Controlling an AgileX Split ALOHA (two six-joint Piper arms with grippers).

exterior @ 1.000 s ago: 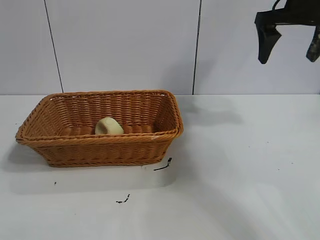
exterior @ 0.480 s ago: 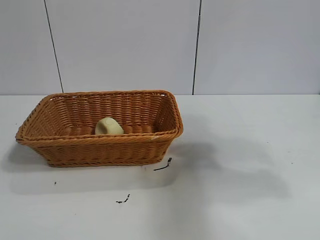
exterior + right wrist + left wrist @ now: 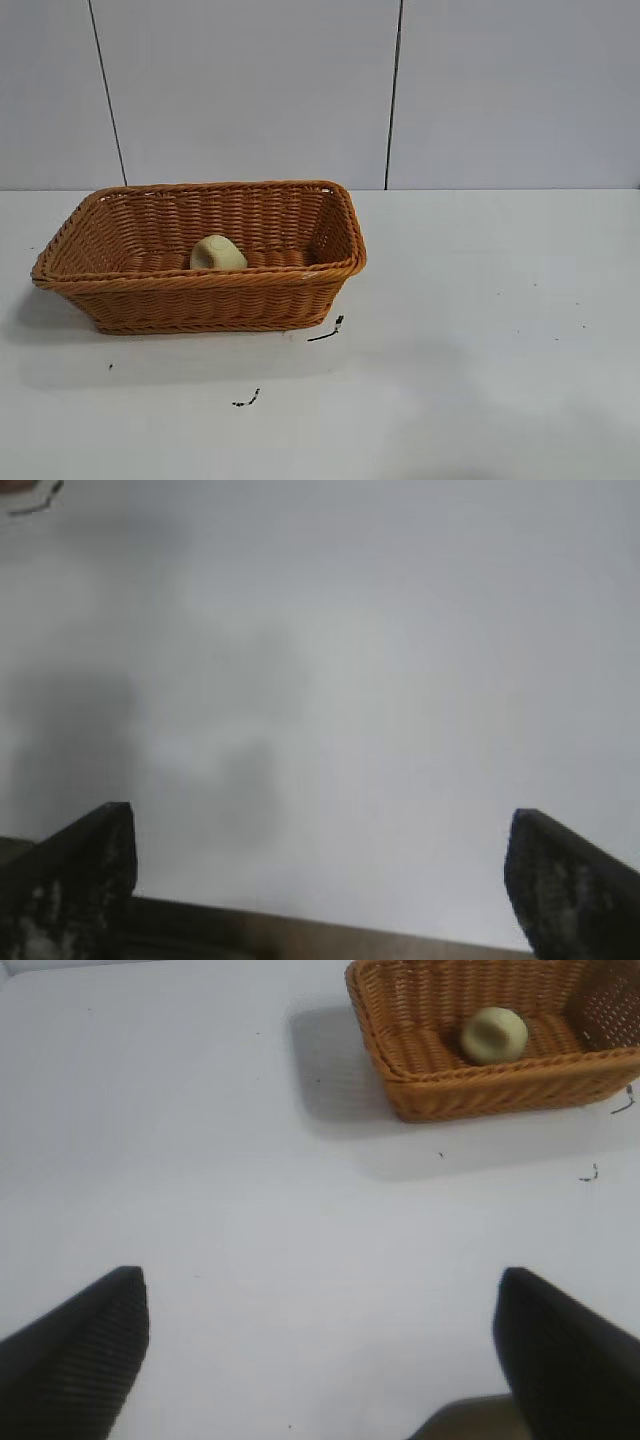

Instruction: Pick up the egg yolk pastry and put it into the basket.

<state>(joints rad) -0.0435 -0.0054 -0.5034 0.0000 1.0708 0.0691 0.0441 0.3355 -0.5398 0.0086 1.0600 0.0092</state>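
Both pincers stand wide apart w/ nothing between the fingers: right pincer (image 3: 320, 880) over bare white surface (image 3: 380, 660), left pincer (image 3: 320, 1350) likewise, well apart from the basket (image 3: 420, 1070). Egg yolk pastry (image 3: 217, 252), a pale, matte, smooth dome, lies inside the woven orange-brown wicker basket (image 3: 200, 300), rectangular w/ flared sides & braided rim. No readable writing; small black marks (image 3: 330, 330) on surface near basket.
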